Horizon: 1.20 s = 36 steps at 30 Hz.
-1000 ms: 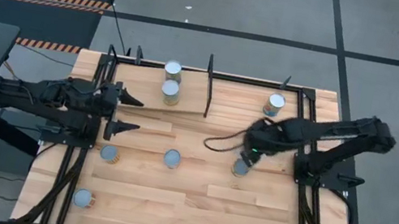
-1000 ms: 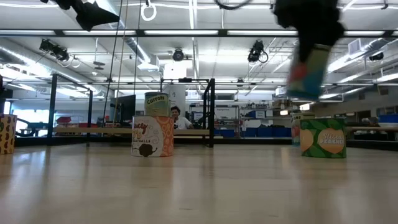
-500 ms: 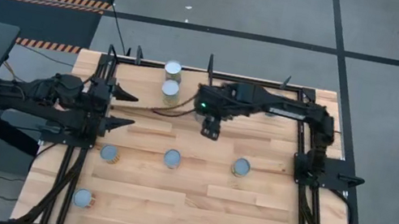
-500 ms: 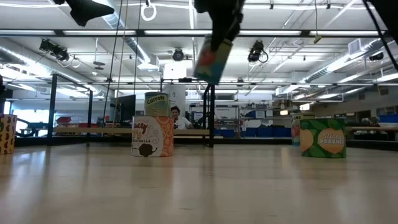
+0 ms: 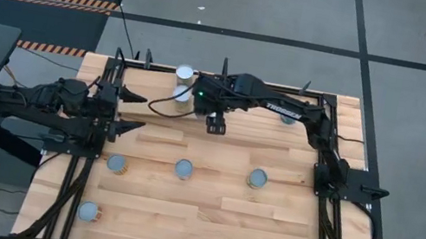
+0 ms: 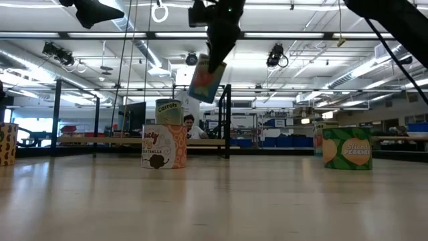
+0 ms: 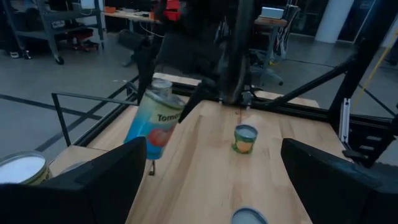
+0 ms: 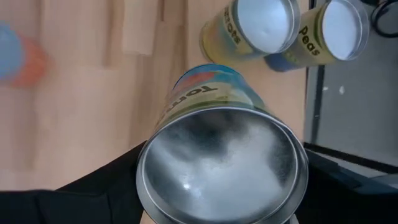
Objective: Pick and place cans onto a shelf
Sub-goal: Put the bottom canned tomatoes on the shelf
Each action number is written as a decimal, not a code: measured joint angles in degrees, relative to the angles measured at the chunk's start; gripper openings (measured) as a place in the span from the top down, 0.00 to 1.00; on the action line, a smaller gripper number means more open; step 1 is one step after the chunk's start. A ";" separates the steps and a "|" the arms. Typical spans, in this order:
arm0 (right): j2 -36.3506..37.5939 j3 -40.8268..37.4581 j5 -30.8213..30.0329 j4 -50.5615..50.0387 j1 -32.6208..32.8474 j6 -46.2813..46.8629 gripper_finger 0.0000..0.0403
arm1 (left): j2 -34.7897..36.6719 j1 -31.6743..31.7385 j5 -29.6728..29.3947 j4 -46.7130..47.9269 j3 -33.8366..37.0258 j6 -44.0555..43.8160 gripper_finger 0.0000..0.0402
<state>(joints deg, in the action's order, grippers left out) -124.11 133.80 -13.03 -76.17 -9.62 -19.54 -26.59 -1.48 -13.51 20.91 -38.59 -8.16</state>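
The right gripper (image 5: 214,122) is clamped around a blue-labelled can (image 6: 206,78), holding it tilted in the air above the shelf (image 5: 250,119), just beside the black upright divider (image 5: 225,78). From above you basically can't see the held can, the arm covers it. In the right wrist view its silver top (image 8: 222,167) fills most of the shot and the fingers are cut off at the edges. The label starts with "Tom", the rest curls out of sight (image 7: 153,117).

Just past it, two cans stand close together on the shelf's left section. One (image 8: 259,28) has a yellow label with partial lettering I can't make out, the other (image 8: 333,32) reads "Peas". In the low view a can marked "Carrots" (image 6: 168,111) shows up behind an orange one (image 6: 163,146) whose writing ends in "BALLS", the start is too small to read. A green can (image 6: 348,148) off to the side says something like "Sliced Peaches".

The left gripper (image 5: 128,112) waits at the table's left edge with its jaws spread apart. Five more cans sit on the tabletop (image 5: 265,225): one in the middle (image 5: 183,168), one right of it (image 5: 257,177), one on the left (image 5: 115,163), one near the front left corner (image 5: 89,211) and one at the back right.
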 joint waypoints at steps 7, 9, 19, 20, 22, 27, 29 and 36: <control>-2.70 0.00 1.77 3.03 -1.18 -4.98 0.23 | -0.78 0.03 0.01 0.98 -0.02 0.04 0.06; -3.33 0.00 1.83 3.40 -0.75 -5.13 0.23 | -1.87 -0.08 -0.03 2.11 -0.02 0.99 0.06; -4.31 -2.03 0.01 3.50 0.03 -5.18 0.23 | -4.49 -4.15 -0.78 5.32 2.70 1.89 0.06; -4.20 -2.03 0.65 2.61 0.60 -4.95 0.23 | -4.50 -4.80 -0.88 5.72 3.86 1.11 0.06; -4.05 -2.03 2.80 1.57 1.66 -4.45 0.23 | -4.36 -6.15 -1.79 5.85 5.78 -0.33 0.06; -4.25 -4.15 10.41 -1.18 3.79 -2.96 0.23 | -4.07 -10.13 -2.82 5.55 7.75 -1.97 0.06; -4.36 -6.48 11.03 -1.38 4.54 -2.87 0.23 | -4.04 -11.92 -2.81 5.60 7.91 -1.84 0.06; -4.49 -16.67 10.79 7.47 6.04 -2.56 0.23 | -4.90 -16.24 -5.07 3.21 7.93 2.40 0.06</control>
<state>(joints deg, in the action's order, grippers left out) -128.60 117.13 -2.25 -68.71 -3.57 -22.10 -31.49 -17.72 -18.58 24.12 -30.65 -5.76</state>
